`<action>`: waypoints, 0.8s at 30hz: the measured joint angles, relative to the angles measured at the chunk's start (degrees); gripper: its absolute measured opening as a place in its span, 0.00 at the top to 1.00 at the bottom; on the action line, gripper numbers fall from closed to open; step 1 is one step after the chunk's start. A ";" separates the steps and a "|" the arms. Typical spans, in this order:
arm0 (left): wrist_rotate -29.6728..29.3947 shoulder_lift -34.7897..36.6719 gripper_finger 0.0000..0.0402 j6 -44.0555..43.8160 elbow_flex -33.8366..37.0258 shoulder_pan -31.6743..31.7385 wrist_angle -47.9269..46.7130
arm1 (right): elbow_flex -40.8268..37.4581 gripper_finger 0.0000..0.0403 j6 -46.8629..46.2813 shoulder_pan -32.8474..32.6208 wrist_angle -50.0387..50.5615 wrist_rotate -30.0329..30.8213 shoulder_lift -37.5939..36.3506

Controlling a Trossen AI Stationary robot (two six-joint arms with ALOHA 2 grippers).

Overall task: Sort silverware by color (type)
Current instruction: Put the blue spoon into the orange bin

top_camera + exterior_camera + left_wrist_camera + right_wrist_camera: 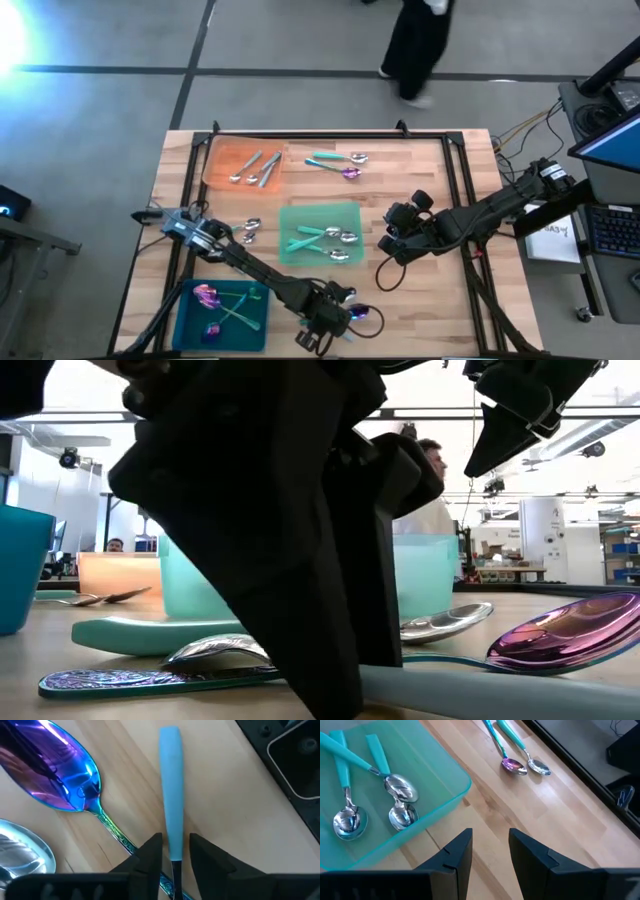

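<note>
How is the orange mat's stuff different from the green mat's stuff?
The utensils on the orange mat are silver-headed with grey-blue handles; the spoons on the green mat are silver-headed with teal handles. The orange mat sits in the far left corner; the green mat lies mid-table. Both groups have shiny silver heads.

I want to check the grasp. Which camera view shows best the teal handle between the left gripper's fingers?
The left wrist view: the teal handle lies unobstructed between the left gripper fingers on bare wood. The high view shows it only tiny beside the arm; the low view shows part of it behind the dark arm; the right wrist view misses it.
</note>
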State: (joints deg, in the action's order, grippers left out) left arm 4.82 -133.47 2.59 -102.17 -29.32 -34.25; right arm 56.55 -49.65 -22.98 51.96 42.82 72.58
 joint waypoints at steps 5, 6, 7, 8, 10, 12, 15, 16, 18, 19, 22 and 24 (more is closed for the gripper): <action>0.06 0.00 0.96 -6.10 -0.21 -0.11 0.18 | 0.00 0.71 0.02 0.00 0.02 0.01 0.00; 0.09 -0.03 0.97 -7.75 -0.15 -0.11 0.23 | 0.00 0.71 0.02 0.00 0.00 -0.01 0.00; 0.13 -0.09 0.97 -9.30 -0.15 -0.11 0.23 | -0.02 0.71 0.02 0.00 0.02 -0.01 0.00; 0.27 -0.09 0.96 -10.13 -0.15 -0.15 0.23 | -0.04 0.71 0.02 0.00 0.01 0.01 0.00; 1.15 -0.10 0.97 -10.41 -0.28 -0.30 0.19 | -0.10 0.71 0.04 0.00 0.02 0.01 0.00; 3.39 -0.26 0.98 -10.41 -1.20 -0.31 -0.47 | -0.15 0.71 0.07 0.00 0.03 0.01 0.00; 5.49 -0.61 0.98 -9.77 -4.29 -0.60 -4.35 | -0.19 0.71 0.09 0.00 0.02 0.01 0.00; 5.51 -0.66 0.98 -9.04 -5.83 -0.70 -6.44 | -0.24 0.71 0.07 0.00 0.02 0.00 0.00; 5.56 -0.62 0.98 -7.40 -9.43 -0.81 -10.07 | -0.35 0.71 0.07 0.00 0.00 0.01 0.00; 5.40 -0.46 0.98 -6.64 -11.18 -0.76 -11.75 | -0.47 0.71 0.07 0.00 0.01 0.01 0.00; 3.78 -0.39 0.98 -4.37 -16.22 -0.52 -18.76 | -0.93 0.71 0.06 0.00 -0.01 -0.79 0.00; 1.47 -0.39 0.98 -3.36 -19.39 -0.52 -25.22 | -1.52 0.71 -0.08 0.00 -0.02 -1.61 0.00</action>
State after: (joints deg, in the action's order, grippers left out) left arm 6.29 -133.86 -0.76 -121.56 -29.85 -59.47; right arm 55.04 -49.73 -22.98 51.94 41.20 72.58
